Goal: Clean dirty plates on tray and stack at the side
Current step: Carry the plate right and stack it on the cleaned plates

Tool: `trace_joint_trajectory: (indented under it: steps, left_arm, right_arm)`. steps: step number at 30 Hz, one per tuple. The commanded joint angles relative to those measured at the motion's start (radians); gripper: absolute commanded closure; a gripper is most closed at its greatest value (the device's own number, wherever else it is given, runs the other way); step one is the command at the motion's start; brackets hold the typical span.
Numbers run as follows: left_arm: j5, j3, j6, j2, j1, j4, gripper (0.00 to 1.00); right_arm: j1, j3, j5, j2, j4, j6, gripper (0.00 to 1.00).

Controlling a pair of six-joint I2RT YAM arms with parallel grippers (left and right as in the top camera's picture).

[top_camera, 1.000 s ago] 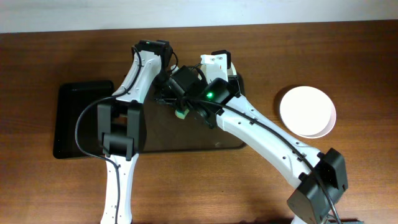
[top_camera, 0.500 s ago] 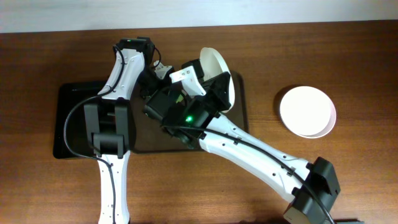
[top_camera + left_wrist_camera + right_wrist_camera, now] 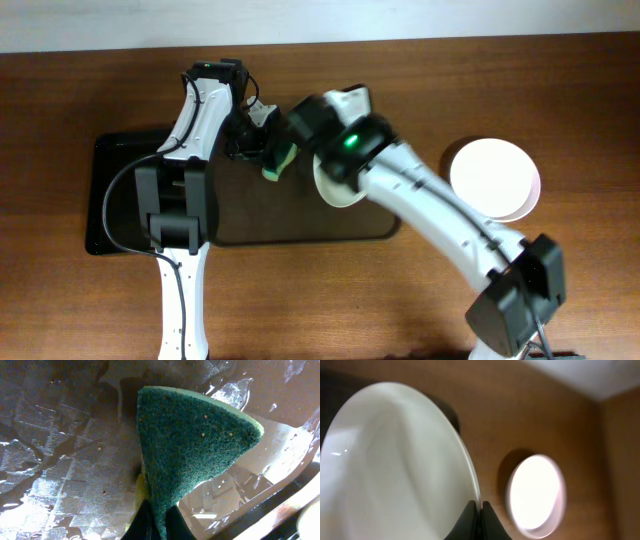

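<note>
Plate [image 3: 395, 470] pinched by thin rim only in right claw [image 3: 480, 510], jaws shut on its edge; hangs steeply tilted above right end of tray [image 3: 300, 228]. Risk: tray surface looks wet, so rim is likely slick, and plate may pivot or slip out and drop. Side plate [image 3: 495, 180] rests on table [image 3: 560, 90], well apart; a tilted set-down could knock it. Left claw [image 3: 156, 524] clamped on sponge [image 3: 190, 445] by one corner; could work loose

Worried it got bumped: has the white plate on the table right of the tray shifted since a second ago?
No; the plate keeps the same gap from the tray's right end.
</note>
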Motion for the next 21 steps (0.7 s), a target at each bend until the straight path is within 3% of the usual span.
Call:
trace_joint_trajectory:
  steps: [1,6,13,21]
  left_arm:
    - [-0.007,-0.004,-0.010,-0.034,0.000,0.006,0.99]
    - [-0.008,-0.004,-0.009,-0.034,0.000,0.011,0.99]
    - [-0.008,-0.004,-0.009,-0.034,0.000,0.024,0.99]
    - [-0.008,-0.004,-0.009,-0.034,0.000,0.024,0.99]
  right_arm:
    - [-0.188,-0.003,-0.409,-0.027,-0.019,-0.013,0.96]
    - [-0.540,-0.003,-0.587,-0.093,-0.054,-0.086,0.96]
    - [-0.928,-0.067,-0.599,-0.118,-0.063,-0.102,0.96]
    - [-1.025,-0.392,-0.564,-0.118,0.217,-0.084,0.96]
